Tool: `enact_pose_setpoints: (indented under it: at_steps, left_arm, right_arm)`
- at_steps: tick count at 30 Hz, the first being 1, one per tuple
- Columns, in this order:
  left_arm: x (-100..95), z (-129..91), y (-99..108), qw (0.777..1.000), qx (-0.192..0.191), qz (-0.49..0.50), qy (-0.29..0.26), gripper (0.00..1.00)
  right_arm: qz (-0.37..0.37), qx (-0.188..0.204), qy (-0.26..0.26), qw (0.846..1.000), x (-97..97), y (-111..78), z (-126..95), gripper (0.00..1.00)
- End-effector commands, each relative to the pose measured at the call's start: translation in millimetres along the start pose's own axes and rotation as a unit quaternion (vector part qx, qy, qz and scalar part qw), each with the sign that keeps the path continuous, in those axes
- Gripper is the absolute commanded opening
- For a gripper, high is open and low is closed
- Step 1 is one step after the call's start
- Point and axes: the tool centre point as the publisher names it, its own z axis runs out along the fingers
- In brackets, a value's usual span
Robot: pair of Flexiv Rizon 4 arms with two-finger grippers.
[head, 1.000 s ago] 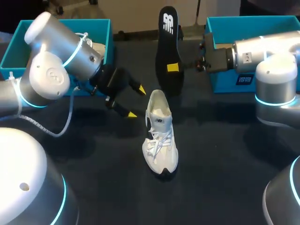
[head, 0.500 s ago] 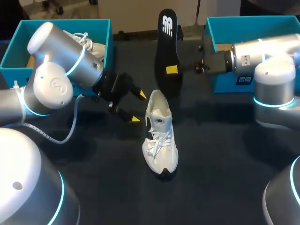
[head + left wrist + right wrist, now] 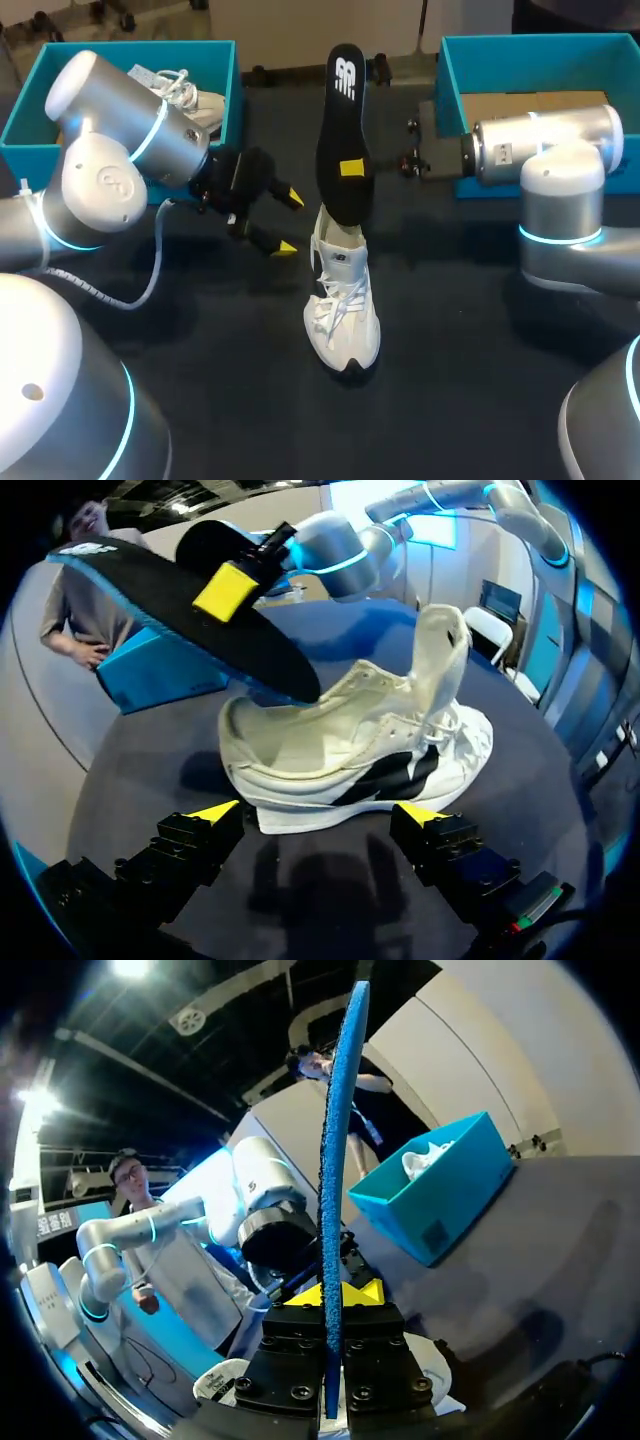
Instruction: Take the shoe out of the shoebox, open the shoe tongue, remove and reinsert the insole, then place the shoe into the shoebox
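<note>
The white shoe [image 3: 342,300] stands upright mid-table, its tongue pulled up, toe toward the near edge. My right gripper [image 3: 351,168] is shut on the black insole [image 3: 338,130], which tilts steeply with its lower end at the shoe's heel opening. In the right wrist view the insole [image 3: 335,1160] shows edge-on, clamped in that gripper [image 3: 333,1295]. My left gripper [image 3: 288,222] hangs open just left of the shoe's heel. In the left wrist view the shoe [image 3: 350,750] lies just ahead of its open gripper [image 3: 318,815], with the insole [image 3: 190,610] dipping into the shoe.
A teal shoebox [image 3: 222,60] at the back left holds another white shoe [image 3: 190,90]. A second teal box [image 3: 540,50] at the back right has cardboard inside. My right arm's forearm lies across the front of that box.
My right arm has carried the insole left and down, so its lower end now meets the shoe's opening. The left gripper has barely shifted and stays open.
</note>
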Motion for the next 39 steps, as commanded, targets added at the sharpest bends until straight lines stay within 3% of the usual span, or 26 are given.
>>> enact_pose_setpoints:
  at_steps: [1, 16, 30, 39]
  left_arm:
    - [-2.1, 10, 0, 1.000, -0.012, -0.003, 0.011, 1.00]
    - [6.0, 10, -8, 0.999, -0.031, 0.006, 0.006, 1.00]
    - [14.3, 13, -16, 0.998, -0.070, -0.002, -0.004, 1.00]
    - [13.7, 12, -23, 0.997, -0.074, 0.006, -0.006, 1.00]
  right_arm:
    - [0.007, 0.004, -0.004, 1.000, -3.5, -1.5, 7, 0.00]
    - [0.001, 0.001, -0.006, 1.000, -2.6, -2.1, 7, 0.00]
    - [0.018, -0.011, -0.004, 1.000, -7.4, -25.0, 10, 0.00]
    - [0.019, -0.018, 0.005, 1.000, -10.0, -33.1, 19, 0.00]
